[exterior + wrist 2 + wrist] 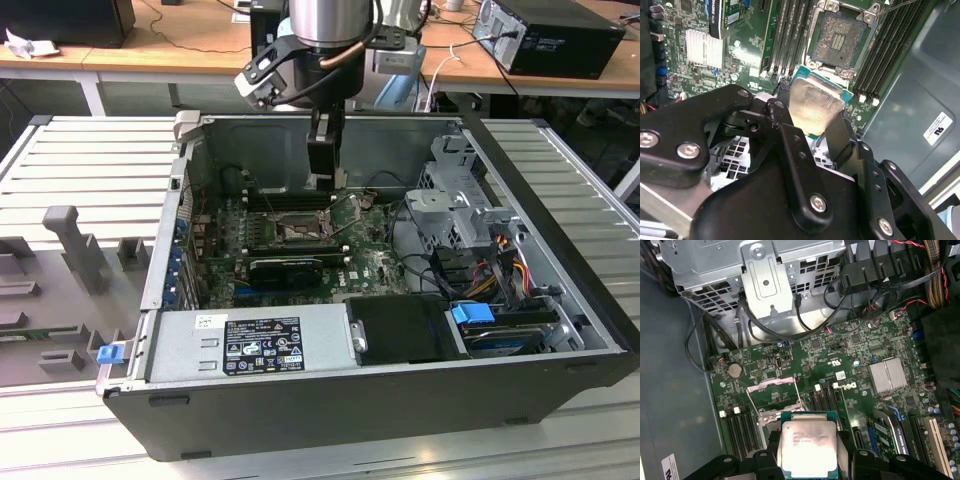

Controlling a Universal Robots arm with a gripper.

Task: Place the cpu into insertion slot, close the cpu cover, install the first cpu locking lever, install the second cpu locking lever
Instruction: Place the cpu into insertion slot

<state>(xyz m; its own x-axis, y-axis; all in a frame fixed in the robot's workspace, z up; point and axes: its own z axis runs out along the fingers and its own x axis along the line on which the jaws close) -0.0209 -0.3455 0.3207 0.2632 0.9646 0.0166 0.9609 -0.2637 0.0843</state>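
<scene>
- Fixtures [75,240] of grey plastic stand on the slatted metal table [90,150] at the exterior view's left, just beside the open computer case [380,400].
- Inside the case, a silver power supply [250,345] fills the near-left corner. Beyond it lies the green circuit board [375,265], with a black card [285,268] lying across its near part.
- The insertion slot [300,229] sits toward the far middle of the board. In the second wrist view the insertion slot [840,39] is bare – its dark field of contacts is open to view, and long black memory slots [790,30] run along both sides of it.
- The gripper [325,178] hangs from the arm just above the slot, a little to its right in the exterior view, and its black fingers [790,145] are clamped on opposite edges of the cpu [815,106].
- The cpu [807,445] is held flat in the air with its pale metal face up – close over the socket area, not seated in it.
- The cpu cover [771,389] stands swung up off the socket in the first wrist view, on the side toward the drive cage.
- The metal drive cage [460,205] is at the exterior view's right, with black and coloured cables around it.
</scene>
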